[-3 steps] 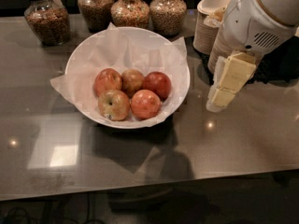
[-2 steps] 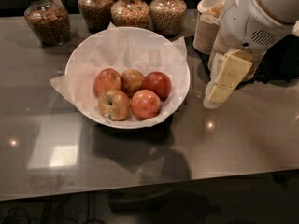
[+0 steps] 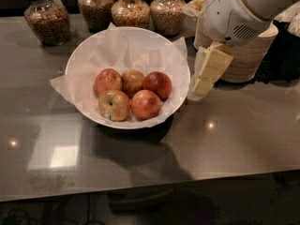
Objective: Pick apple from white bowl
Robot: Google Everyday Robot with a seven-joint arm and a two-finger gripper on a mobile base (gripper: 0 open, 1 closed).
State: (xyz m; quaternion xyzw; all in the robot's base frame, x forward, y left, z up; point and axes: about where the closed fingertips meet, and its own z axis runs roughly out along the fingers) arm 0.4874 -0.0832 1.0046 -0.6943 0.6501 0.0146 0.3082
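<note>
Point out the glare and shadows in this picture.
Camera view: a bright rectangular reflection sits on the counter at front left; the bowl casts a dark shadow toward the front; the gripper, hanging just right of the bowl, is brightly lit.

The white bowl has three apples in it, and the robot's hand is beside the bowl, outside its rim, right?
Not quite. The camera view shows five apples in the white bowl, not three. The hand is indeed beside the bowl, outside its rim.
</note>
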